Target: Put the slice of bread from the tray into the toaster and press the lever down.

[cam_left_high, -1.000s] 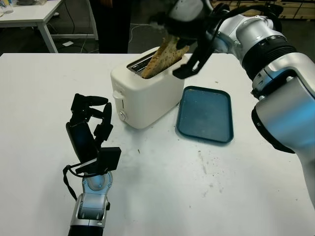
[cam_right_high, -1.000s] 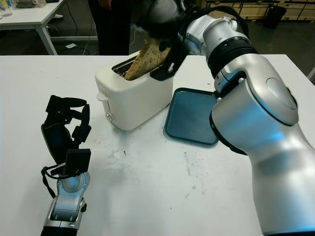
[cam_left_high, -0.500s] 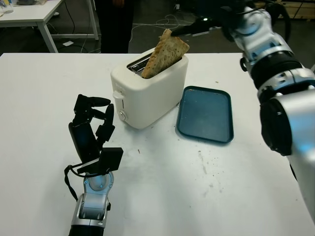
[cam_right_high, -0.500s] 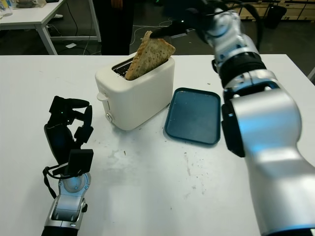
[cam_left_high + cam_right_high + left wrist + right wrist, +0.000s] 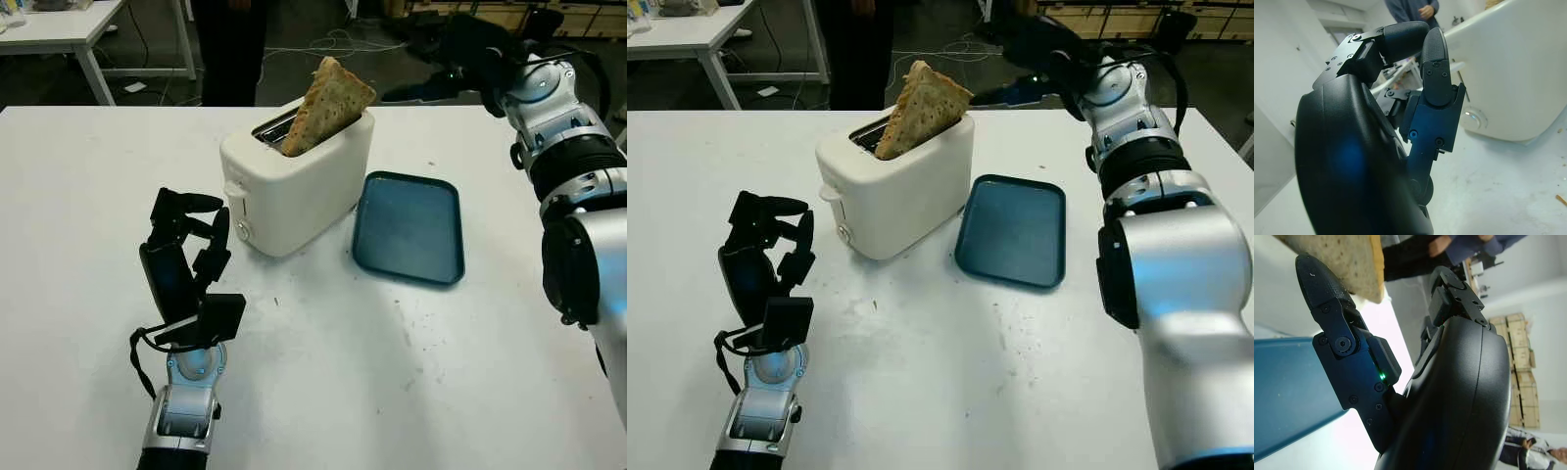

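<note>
White bench (image 5: 323,392) carries a glossy white two-slot toaster (image 5: 294,186) with a dark teal rectangular plastic tray (image 5: 409,227) just beside it, lying bare. Brown seeded slice of bread (image 5: 327,105) stands tilted in the toaster's near slot, most of it above the rim; nothing touches it. Small white lever (image 5: 233,189) sits high on the toaster's end face. Right hand (image 5: 460,54) is raised above the bench near its far edge, close beside the bread, holding nothing, open. Right wrist view adds the bread edge and tray close by the black fingers (image 5: 1347,347). Left hand (image 5: 186,259) stands upright near the lever end, fingers curled, empty; left wrist view shows the toaster's round dial (image 5: 1472,116). Behind, a person's dark legs (image 5: 225,49) and another white table (image 5: 59,24).
</note>
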Controlling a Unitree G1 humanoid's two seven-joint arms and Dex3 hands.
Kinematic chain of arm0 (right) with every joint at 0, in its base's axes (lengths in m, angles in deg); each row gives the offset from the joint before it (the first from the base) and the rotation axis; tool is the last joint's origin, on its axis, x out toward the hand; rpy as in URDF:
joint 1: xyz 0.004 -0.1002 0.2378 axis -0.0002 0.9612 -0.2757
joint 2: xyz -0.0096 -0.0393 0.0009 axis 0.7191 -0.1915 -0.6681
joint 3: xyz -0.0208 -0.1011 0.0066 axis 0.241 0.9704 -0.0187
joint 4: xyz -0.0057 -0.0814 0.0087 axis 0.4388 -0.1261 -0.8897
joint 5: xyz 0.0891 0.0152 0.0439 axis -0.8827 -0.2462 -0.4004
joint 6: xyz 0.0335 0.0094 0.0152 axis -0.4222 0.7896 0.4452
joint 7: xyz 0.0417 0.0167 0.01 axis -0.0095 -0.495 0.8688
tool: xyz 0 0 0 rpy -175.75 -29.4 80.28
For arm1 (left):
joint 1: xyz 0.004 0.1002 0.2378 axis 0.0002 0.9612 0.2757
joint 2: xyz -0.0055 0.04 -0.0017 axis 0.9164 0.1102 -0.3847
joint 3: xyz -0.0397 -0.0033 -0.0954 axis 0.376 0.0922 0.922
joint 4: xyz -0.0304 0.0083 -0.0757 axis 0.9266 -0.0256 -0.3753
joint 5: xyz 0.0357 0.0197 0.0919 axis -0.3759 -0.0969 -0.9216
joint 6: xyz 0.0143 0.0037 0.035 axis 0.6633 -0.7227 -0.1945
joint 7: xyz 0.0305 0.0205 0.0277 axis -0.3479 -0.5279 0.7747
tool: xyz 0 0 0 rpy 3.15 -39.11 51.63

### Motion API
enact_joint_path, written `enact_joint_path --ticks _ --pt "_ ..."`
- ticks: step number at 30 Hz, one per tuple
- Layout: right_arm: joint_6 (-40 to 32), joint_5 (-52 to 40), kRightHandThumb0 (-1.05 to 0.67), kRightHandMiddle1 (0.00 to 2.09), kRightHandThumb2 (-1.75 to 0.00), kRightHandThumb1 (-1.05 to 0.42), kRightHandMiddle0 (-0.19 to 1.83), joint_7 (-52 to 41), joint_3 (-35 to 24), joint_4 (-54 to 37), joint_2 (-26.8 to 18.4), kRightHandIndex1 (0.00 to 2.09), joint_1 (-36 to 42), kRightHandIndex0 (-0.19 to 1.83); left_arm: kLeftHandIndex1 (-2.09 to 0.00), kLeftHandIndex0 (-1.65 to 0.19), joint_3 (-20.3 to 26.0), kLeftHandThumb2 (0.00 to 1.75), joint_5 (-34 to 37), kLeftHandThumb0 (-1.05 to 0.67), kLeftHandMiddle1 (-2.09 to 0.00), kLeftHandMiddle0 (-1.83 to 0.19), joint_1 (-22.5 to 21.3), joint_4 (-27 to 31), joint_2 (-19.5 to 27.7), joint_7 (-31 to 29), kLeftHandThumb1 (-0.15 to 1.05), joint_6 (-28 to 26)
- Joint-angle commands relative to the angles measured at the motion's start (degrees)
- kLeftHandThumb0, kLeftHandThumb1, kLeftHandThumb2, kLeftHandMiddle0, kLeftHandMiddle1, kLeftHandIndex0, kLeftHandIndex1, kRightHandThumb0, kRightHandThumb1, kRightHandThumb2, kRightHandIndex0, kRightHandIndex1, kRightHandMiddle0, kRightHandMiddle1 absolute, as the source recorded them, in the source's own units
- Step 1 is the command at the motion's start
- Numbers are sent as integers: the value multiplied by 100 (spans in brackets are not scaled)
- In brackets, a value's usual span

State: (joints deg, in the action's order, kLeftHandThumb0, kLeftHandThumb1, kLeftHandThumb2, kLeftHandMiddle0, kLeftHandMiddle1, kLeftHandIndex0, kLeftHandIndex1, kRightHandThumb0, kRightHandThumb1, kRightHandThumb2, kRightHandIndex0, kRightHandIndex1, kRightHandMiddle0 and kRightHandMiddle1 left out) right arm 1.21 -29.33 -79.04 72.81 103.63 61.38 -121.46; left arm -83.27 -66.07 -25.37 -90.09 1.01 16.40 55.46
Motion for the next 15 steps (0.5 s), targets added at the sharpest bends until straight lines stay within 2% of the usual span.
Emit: enact_joint_path --ticks 1,8,15 --pt "-127 -129 -65 4 0 -65 41 126 -108 0 96 21 109 17 -146 -47 -33 34 19 -50 -173 -65 -98 -39 -102 -5 92 80" --pt "-117 -198 -50 2 0 -64 46 216 -243 -7 367 18 135 21 -147 -47 -29 34 7 -49 -172 -65 -98 5 -104 -9 92 36" --pt "-223 -179 -51 0 0 -63 45 315 -241 4 592 18 -22 17 -147 -47 -40 35 10 -50 -172 -65 -79 14 -118 -10 92 25"
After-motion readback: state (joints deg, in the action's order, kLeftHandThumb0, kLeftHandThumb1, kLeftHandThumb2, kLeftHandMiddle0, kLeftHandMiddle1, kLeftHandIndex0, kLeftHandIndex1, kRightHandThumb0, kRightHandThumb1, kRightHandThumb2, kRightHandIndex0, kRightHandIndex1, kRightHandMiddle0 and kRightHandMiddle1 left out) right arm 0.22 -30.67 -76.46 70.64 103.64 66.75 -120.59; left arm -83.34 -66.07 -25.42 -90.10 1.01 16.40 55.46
